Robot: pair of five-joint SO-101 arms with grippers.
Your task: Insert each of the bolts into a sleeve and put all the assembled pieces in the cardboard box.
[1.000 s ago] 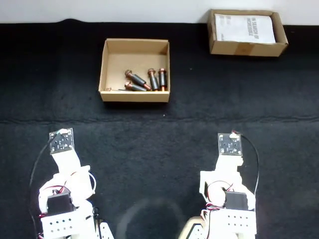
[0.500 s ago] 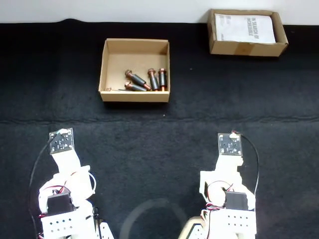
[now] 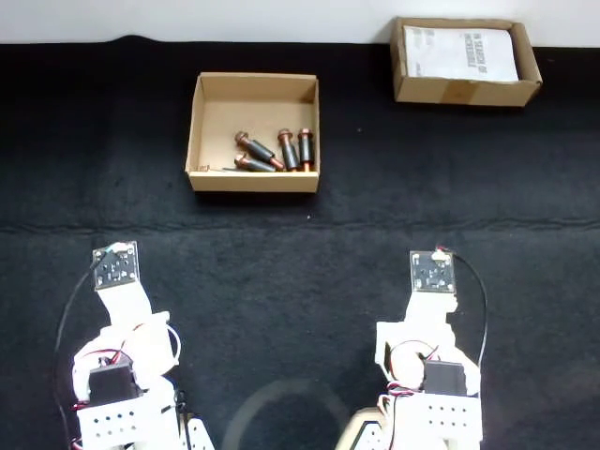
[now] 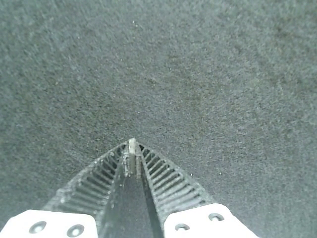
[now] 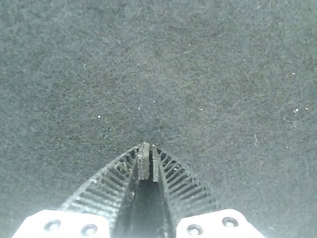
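Several copper-headed bolts in dark sleeves [image 3: 274,150] lie together inside the open cardboard box [image 3: 208,112] at the back of the table, left of centre. Both arms are folded back at the near edge, far from the box, one at the left [image 3: 117,272] and one at the right [image 3: 433,277]. In the left wrist view my left gripper [image 4: 132,145] is shut with nothing in it, just above bare black cloth. In the right wrist view my right gripper [image 5: 146,148] is shut too, holding nothing, over the same cloth.
A second cardboard box [image 3: 464,89] with a white printed sheet in it stands at the back right. A black cloth [image 3: 375,187] covers the table, with a crease across its width between the arms and the boxes.
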